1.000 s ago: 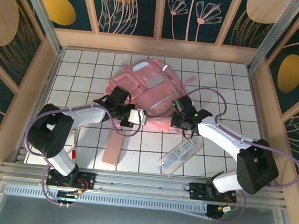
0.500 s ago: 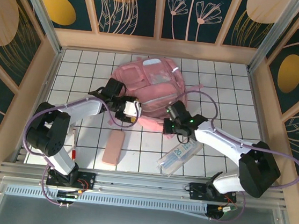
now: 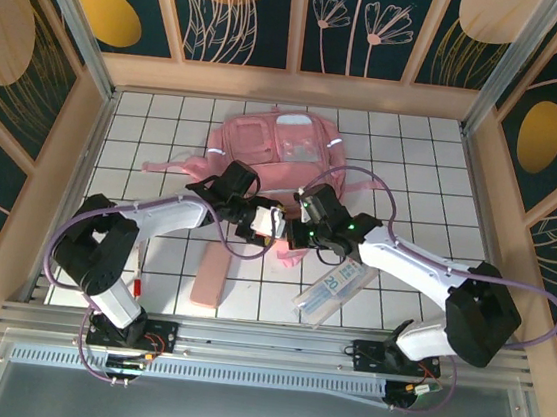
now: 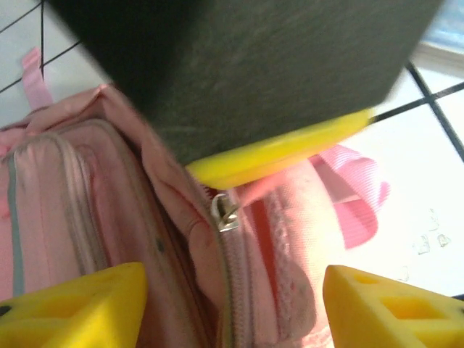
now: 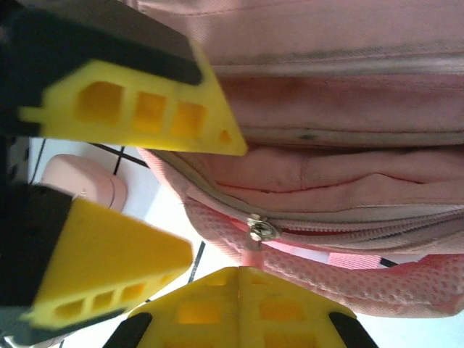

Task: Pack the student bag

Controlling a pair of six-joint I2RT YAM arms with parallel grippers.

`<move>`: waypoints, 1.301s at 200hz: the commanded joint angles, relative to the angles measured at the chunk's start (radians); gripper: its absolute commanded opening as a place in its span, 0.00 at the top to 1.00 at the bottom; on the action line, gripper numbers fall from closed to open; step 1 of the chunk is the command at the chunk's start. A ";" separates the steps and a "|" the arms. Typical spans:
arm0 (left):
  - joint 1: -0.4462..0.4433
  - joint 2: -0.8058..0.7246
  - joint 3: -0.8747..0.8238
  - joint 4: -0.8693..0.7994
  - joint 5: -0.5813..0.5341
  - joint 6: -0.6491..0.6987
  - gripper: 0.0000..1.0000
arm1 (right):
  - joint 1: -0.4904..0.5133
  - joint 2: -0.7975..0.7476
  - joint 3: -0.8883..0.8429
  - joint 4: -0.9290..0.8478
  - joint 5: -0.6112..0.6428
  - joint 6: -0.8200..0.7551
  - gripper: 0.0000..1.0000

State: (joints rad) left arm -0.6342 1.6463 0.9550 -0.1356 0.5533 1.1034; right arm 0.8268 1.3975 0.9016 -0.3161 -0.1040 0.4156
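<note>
The student bag, a big soft pink backpack, lies at the table's middle back, its near edge pulled toward the arms. My right gripper is shut on the pink pull tab of the bag's zipper slider; from above, the right gripper sits at the bag's near edge. Just left of it, my left gripper is open. In the left wrist view the left gripper straddles the zipper seam, and its yellow fingers stand on either side of the slider without closing on the fabric.
A small pink pencil case lies near the front, left of centre. A clear plastic case rests under the right forearm. A red pen lies by the left arm's base. Wooden walls enclose the white tiled table.
The left gripper opened and moved right to the bag's near edge beside the right gripper. The right gripper, still shut, drew left and nearer, pulling the bag's edge along.
</note>
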 commanded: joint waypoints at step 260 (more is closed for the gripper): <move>0.204 -0.155 -0.186 -0.075 -0.040 0.042 0.36 | 0.085 0.274 0.160 -0.116 0.277 0.308 0.66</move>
State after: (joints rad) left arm -0.4530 1.5265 0.7940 -0.1375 0.4969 1.0969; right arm 0.9253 1.6405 1.0470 -0.3744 0.0910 0.7162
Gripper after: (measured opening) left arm 0.635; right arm 0.367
